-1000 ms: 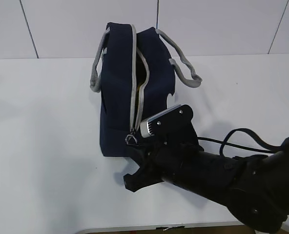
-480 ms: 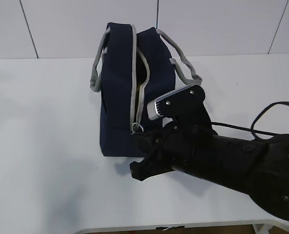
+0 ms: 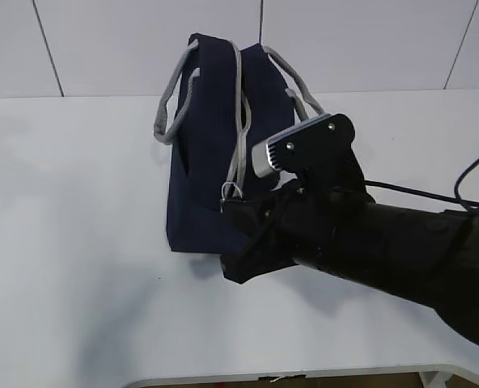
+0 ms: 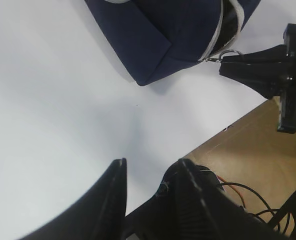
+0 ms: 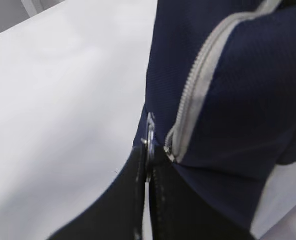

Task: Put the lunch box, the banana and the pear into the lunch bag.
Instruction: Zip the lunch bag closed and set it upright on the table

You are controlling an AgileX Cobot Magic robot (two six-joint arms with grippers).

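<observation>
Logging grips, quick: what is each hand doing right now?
Left hand: open, holding nothing.
Right hand: closed on the zipper pull of the bag.

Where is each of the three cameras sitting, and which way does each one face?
Exterior: above the front table edge, slanting down at the lunch bag; right arm shows.
Left wrist: over the bare table, left gripper open, empty.
Right wrist: close behind the right gripper, shut on the ring pull.
All three show bag and pull.
</observation>
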